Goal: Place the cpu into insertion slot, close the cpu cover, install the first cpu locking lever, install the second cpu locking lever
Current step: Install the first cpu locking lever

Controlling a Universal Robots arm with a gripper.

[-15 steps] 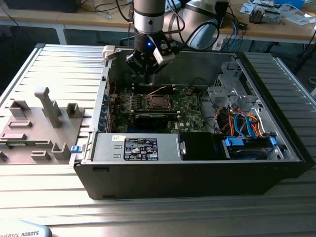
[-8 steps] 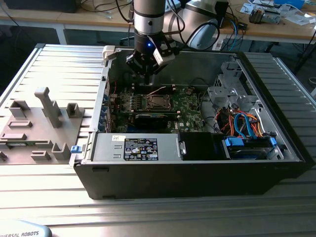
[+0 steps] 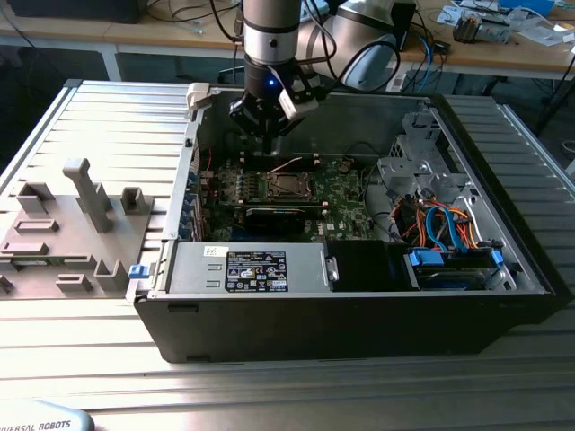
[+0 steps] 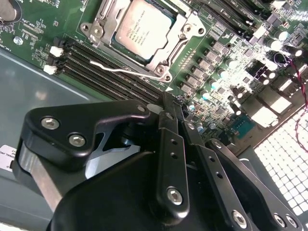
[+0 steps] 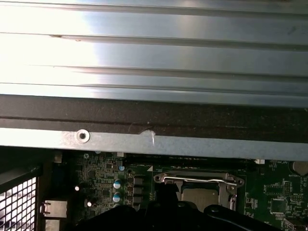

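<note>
The cpu (image 4: 143, 29), a dull silver square, lies in the insertion slot on the green motherboard (image 4: 43, 21). The cpu cover (image 4: 168, 45) lies flat over its edges and hides the slot's rim. A thin silver locking lever (image 4: 120, 70) runs along the socket's side by the memory slots. In the first wrist view the cpu (image 5: 197, 197) sits under a lever bar (image 5: 197, 180). My gripper (image 4: 169, 101) hangs shut and empty above the board, beside the socket. In the exterior view the gripper (image 3: 267, 135) is above and behind the socket (image 3: 286, 186).
The open black computer case (image 3: 359, 314) holds a power supply (image 3: 256, 269), a drive cage (image 3: 413, 166) and coloured cables (image 3: 445, 224). Its rear wall (image 5: 154, 139) is close to the gripper. A grey fixture tray (image 3: 81, 215) lies on the exterior view's left.
</note>
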